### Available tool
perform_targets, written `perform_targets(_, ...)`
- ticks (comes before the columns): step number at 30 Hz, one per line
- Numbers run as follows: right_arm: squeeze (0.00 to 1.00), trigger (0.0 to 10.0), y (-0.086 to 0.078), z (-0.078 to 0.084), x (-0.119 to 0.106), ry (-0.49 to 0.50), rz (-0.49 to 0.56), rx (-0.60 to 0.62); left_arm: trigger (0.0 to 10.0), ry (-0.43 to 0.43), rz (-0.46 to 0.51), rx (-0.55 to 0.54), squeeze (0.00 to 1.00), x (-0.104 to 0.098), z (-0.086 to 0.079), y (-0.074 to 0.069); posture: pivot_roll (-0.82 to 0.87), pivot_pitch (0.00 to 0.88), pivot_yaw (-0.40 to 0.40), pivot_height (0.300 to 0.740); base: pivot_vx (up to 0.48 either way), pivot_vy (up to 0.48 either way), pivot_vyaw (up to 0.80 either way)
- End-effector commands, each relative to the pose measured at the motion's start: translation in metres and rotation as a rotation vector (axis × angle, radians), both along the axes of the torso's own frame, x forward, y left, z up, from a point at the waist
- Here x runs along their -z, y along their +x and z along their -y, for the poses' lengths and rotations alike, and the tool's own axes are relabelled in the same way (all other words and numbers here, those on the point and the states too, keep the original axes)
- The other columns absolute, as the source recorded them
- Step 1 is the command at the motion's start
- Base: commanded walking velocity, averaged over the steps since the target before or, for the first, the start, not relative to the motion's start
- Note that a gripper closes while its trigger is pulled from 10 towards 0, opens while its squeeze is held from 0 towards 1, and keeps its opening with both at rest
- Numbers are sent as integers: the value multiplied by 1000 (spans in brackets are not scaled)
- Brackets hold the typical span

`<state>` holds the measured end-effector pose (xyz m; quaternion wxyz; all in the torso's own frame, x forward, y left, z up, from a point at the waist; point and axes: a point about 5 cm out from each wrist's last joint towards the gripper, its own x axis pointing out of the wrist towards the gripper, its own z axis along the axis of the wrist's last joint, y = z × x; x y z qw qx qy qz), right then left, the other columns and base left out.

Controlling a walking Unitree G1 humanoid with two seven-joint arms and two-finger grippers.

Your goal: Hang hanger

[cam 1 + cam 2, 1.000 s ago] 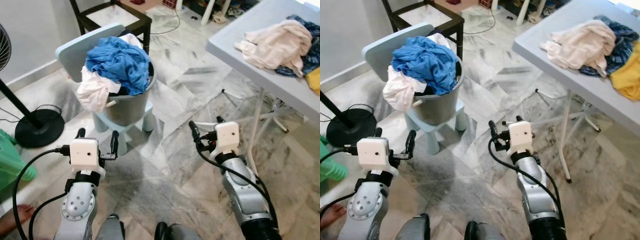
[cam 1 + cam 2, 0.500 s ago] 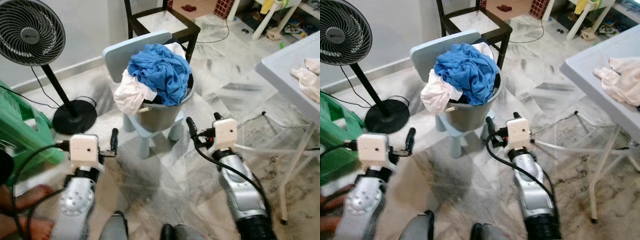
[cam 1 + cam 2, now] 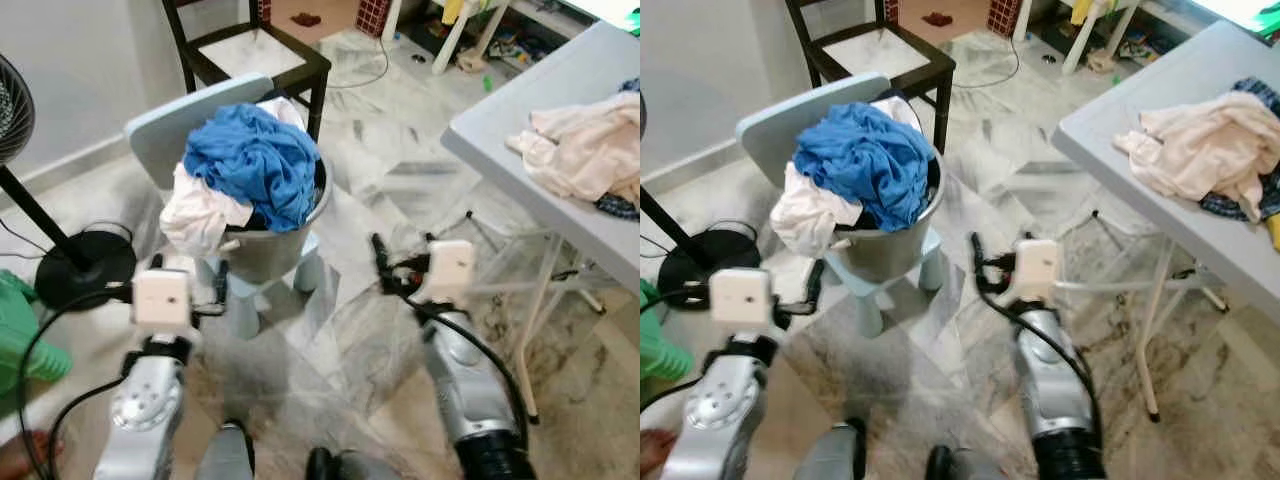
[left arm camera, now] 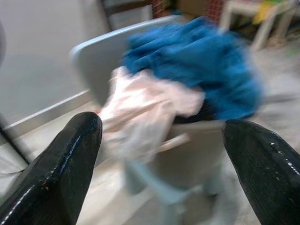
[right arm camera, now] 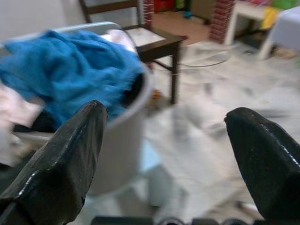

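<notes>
Laundry bucket point(image 3: 268, 235), heaped with a blue garment point(image 3: 250, 160) and a pale one point(image 3: 196, 208), standing on a small pale-blue chair point(image 3: 165, 125); taken as landmark. Left gripper point(image 3: 190, 283) just in front of the bucket on its left side, fingers spread wide, holding nothing. Right gripper point(image 3: 398, 262) in front and to the right of the bucket, likewise spread wide and empty. No hanger discernible among the clothes; whereabouts and long axis cannot be told. Left gripper judged slightly nearer the bucket. Grey table point(image 3: 520, 160) with more clothes point(image 3: 580, 150) well right of the bucket.
</notes>
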<state>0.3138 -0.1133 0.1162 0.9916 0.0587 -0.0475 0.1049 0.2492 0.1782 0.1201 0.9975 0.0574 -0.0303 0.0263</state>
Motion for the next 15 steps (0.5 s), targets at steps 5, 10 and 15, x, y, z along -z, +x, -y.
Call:
perform_targets(5,0,10000,-2,13,10,78,-66,19,10000,-3,-23,5,0,5,1,-2,243,264,-105,740,48,0,0)
perform_targets(10,0,10000,-3,7,10,44,-60,-24,10000,0,-27,3,0,6,0,-3,247,269,-109,740,0,0,0)
perform_targets(15,0,10000,-2,5,9,34,-53,-39,10000,-2,-29,-3,0,7,0,-4,251,266,-118,740,0,0,348)
